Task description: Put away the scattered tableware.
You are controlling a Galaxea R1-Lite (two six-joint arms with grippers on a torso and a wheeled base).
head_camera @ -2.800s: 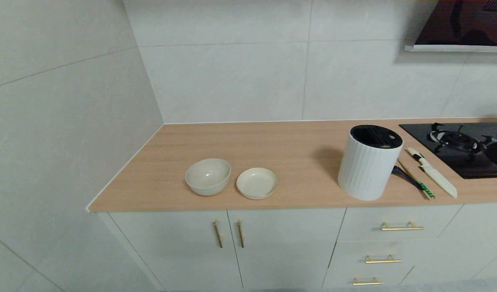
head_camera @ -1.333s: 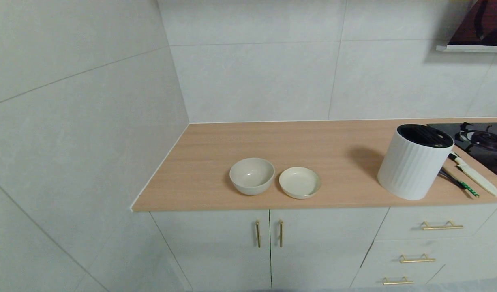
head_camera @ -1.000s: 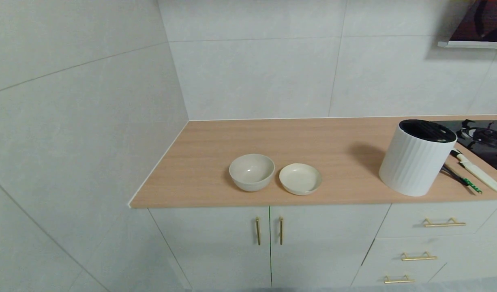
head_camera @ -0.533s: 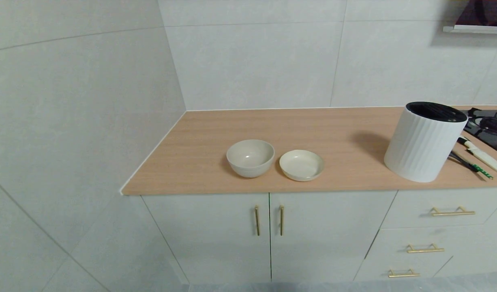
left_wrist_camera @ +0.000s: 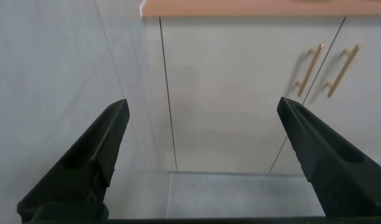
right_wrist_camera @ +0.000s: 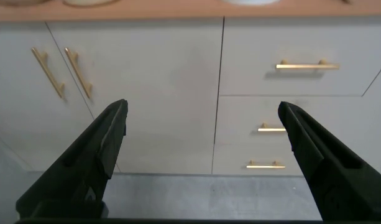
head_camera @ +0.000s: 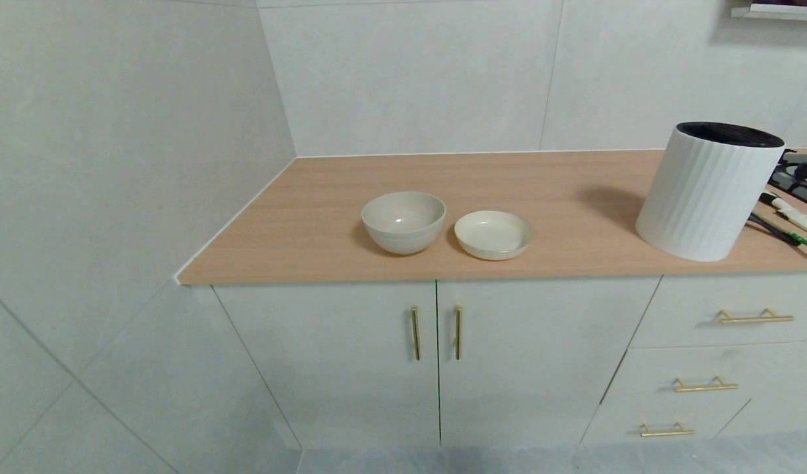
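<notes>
Cream bowl [head_camera: 403, 221] and dish [head_camera: 494, 234] sit side by side at the front edge of the countertop [head_camera: 324, 191].
Left gripper [left_wrist_camera: 202, 107] and right gripper [right_wrist_camera: 202, 107] are both spread wide, empty, facing the cabinet fronts [head_camera: 351, 355].

We find the bowl [head_camera: 403, 222] just left of the plate [head_camera: 493, 234] near the table's [head_camera: 443, 178] front edge, the holder [head_camera: 706, 191] well to their right, the knife [head_camera: 798, 222] beyond it beside the stove [head_camera: 805, 172], cabinet doors [head_camera: 377, 355] below.

My head camera looks down on the surface [head_camera: 351, 178] from farther back; both wrist cameras sit low, near the doors [head_camera: 351, 368] beneath it. All share the handles [head_camera: 415, 332].
</notes>
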